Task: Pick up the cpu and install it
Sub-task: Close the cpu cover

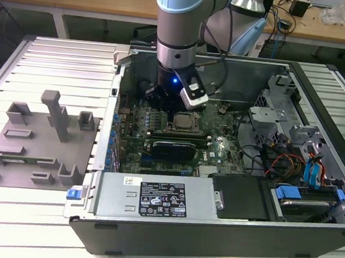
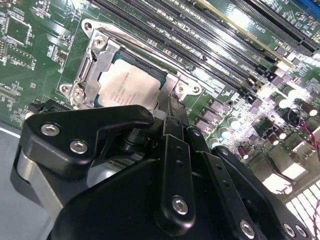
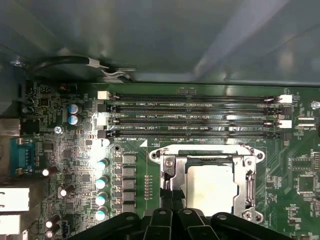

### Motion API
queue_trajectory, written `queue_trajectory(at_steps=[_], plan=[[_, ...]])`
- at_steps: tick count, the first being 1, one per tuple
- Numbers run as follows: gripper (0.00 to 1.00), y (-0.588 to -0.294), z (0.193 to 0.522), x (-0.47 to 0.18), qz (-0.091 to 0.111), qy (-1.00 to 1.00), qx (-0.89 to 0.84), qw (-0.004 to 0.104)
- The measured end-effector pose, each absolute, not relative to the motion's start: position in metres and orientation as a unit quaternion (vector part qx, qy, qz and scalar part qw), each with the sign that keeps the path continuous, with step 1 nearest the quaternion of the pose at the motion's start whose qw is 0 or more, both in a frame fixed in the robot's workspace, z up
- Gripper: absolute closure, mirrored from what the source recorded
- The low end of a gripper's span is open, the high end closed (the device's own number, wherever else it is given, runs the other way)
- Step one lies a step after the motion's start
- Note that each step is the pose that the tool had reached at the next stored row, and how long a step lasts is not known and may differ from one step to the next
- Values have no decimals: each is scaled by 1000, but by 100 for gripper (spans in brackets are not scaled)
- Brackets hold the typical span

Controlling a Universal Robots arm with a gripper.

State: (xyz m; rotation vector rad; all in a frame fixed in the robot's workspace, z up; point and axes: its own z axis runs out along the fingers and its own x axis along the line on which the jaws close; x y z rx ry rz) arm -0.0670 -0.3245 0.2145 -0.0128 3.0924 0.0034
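Clearance is tight in the exterior view: the gripper point(image 1: 163, 98) hangs inside the open case point(image 1: 211, 242), and the cpu point(image 1: 184, 119) lies flat in its socket on the motherboard point(image 1: 217, 152) at the frame's centre.

In the second wrist view the cpu point(image 2: 127, 85) shows a silvery lid. I judge it stiff, light and slick, with a fragile underside, so I'd grip opposite edges.

In the first wrist view the fingers point(image 3: 169, 195) are pinched together, empty, at the cpu's edge. Memory slots point(image 3: 195, 115) run just beside the socket frame point(image 3: 250, 185).
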Motion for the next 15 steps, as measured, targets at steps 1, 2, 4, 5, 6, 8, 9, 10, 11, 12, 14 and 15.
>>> queue_trajectory(at_steps=[1,2,4,5,6,8,9,10,11,12,14,15], plan=[[89,-324,217,-67,1,1000,-4,25],[89,-324,220,-67,1,1000,-4,25],[89,-324,225,-67,1,1000,-4,25],[89,-324,225,-67,1,1000,-4,25],[89,-325,225,-67,1,1000,-4,25],[89,-324,225,-64,1,1000,-4,24],[89,-324,225,-59,1,1000,-4,24],[89,-324,225,-55,1,1000,-4,24],[89,-324,225,-51,1,1000,-4,23],[89,-324,225,-46,1,1000,-4,23],[89,-324,225,-32,1,1000,-4,20],[89,-324,225,-28,1,1000,-4,20]])
